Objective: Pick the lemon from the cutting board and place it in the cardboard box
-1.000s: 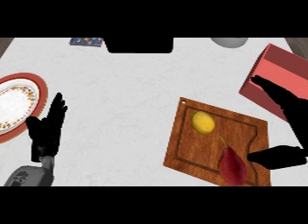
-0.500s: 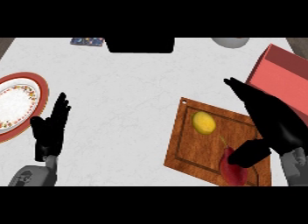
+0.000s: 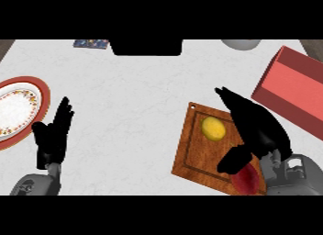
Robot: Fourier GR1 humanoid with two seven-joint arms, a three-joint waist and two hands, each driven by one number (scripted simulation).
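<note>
A yellow lemon (image 3: 214, 128) lies on the wooden cutting board (image 3: 198, 156) at centre right. My right hand (image 3: 259, 128) hangs over the board's right side, just right of the lemon, open with straight fingers pointing away and the thumb low at the left; it does not hold the lemon. The box (image 3: 301, 92), red in this view, stands at the far right. My left hand (image 3: 53, 134) rests open at the lower left, fingers up.
A dark red fruit (image 3: 247, 180) lies on the board's near end, partly under my right hand. A red-rimmed patterned plate (image 3: 12, 111) sits at the left edge. A black object (image 3: 147, 47), a grey bowl (image 3: 241, 44) and a small patterned item (image 3: 91, 43) line the far edge.
My right hand has moved left from beside the box to over the cutting board, closer to the lemon. The left hand has barely shifted. The lemon has not moved.
</note>
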